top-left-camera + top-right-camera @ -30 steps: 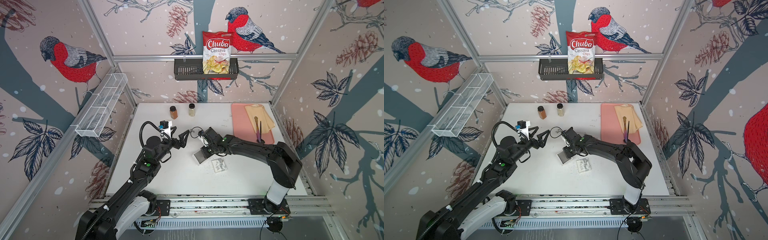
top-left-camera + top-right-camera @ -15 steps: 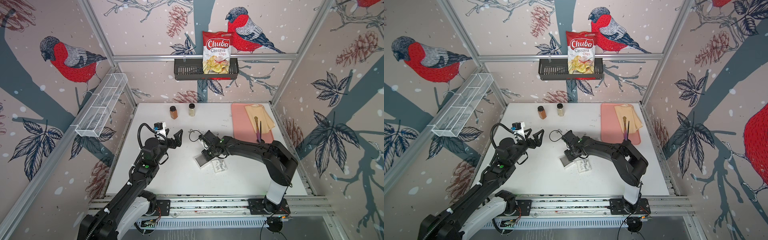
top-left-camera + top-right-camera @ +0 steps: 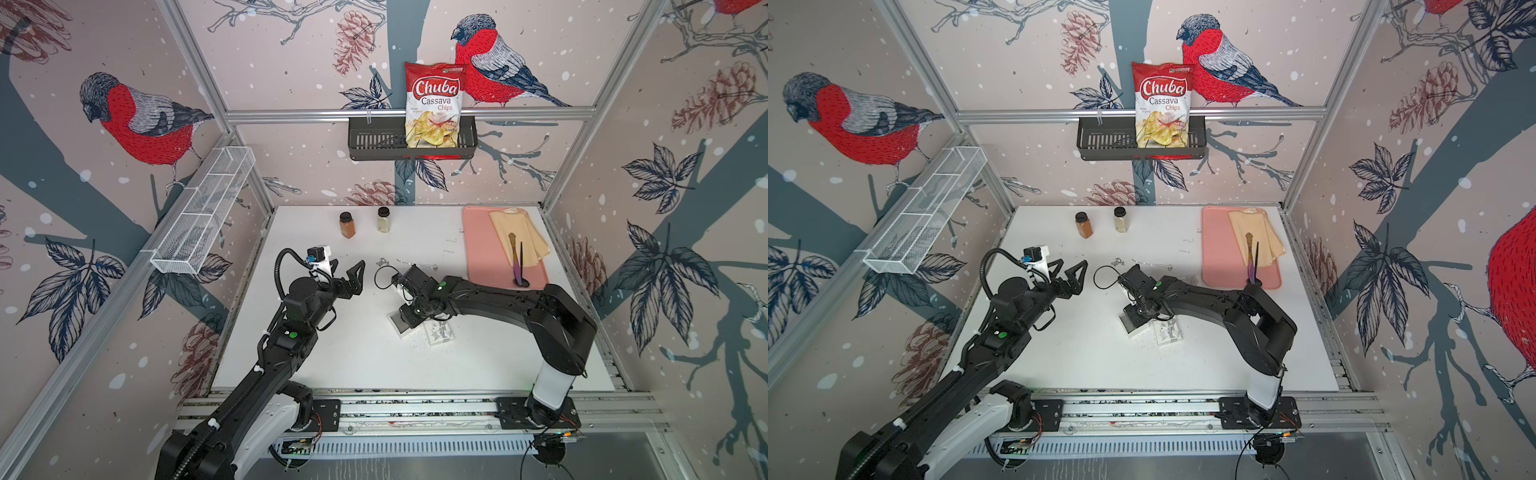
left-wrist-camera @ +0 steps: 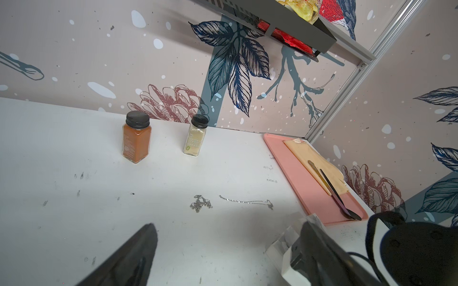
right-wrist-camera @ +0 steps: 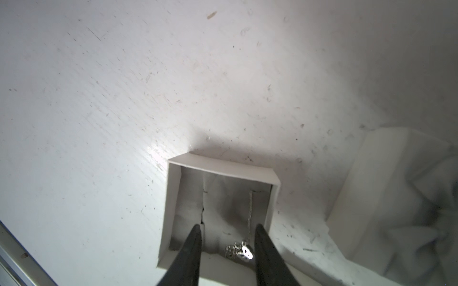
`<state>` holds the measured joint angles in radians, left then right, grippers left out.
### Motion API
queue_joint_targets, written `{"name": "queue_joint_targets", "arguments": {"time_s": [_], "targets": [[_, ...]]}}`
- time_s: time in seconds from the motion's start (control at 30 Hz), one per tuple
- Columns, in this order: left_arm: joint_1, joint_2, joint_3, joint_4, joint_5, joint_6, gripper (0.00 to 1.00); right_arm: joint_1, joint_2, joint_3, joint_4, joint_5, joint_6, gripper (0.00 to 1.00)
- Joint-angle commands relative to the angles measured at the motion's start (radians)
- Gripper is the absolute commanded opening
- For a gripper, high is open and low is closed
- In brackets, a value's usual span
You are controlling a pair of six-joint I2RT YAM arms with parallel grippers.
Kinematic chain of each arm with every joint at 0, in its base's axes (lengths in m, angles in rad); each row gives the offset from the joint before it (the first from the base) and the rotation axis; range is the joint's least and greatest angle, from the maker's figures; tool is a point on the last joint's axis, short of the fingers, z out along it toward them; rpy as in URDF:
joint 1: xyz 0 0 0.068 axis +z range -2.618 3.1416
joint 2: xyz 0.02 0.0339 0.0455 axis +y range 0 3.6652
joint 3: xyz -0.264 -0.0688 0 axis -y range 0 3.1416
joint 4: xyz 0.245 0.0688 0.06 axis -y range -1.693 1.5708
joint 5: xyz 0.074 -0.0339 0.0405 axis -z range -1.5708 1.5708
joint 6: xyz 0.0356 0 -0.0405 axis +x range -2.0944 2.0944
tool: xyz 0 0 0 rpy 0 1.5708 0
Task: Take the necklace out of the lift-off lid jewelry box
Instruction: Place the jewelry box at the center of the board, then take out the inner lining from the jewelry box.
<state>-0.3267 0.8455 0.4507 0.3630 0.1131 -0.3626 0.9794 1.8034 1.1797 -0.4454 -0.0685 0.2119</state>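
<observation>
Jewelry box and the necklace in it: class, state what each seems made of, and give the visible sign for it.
Jewelry box: probably thin white card with a matte finish; the walls are flat sheets with sharp folded corners. Its lining: soft grey fabric or foam, judging by the creases and a slit. Necklace: most likely silvery polished metal; it has fine chain links and a pendant that glints brightly.
</observation>
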Motion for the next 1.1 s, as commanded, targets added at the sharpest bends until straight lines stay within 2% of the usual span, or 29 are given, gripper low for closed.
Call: {"name": "queue_joint_targets", "arguments": {"time_s": [0.0, 0.13, 0.4, 0.57, 0.7, 0.8, 0.93, 1.07], "targets": [[0.003, -0.003, -0.003, 0.029, 0.013, -0.003, 0.94, 0.014, 0.015, 0.006, 0.008, 0.001, 0.019, 0.44], [0.006, 0.001, -0.008, 0.039, 0.018, -0.005, 0.94, 0.024, 0.053, 0.029, -0.015, 0.051, 0.025, 0.49], [0.009, -0.006, -0.021, 0.038, 0.021, 0.001, 0.93, 0.036, 0.124, 0.06, -0.043, 0.12, 0.033, 0.47], [0.011, -0.022, -0.03, 0.033, 0.02, 0.001, 0.93, 0.038, 0.14, 0.054, -0.04, 0.127, 0.035, 0.37], [0.012, -0.013, -0.033, 0.041, 0.035, 0.001, 0.93, 0.036, 0.135, 0.046, -0.029, 0.134, 0.032, 0.23], [0.012, 0.014, -0.053, 0.085, 0.082, -0.027, 0.93, 0.027, 0.105, 0.031, -0.005, 0.13, 0.032, 0.16], [0.012, 0.08, -0.082, 0.188, 0.227, -0.067, 0.9, 0.007, 0.024, -0.012, 0.06, 0.085, 0.02, 0.14], [0.012, 0.119, -0.1, 0.214, 0.232, -0.093, 0.87, -0.006, -0.056, -0.055, 0.116, 0.042, 0.007, 0.13]]}}
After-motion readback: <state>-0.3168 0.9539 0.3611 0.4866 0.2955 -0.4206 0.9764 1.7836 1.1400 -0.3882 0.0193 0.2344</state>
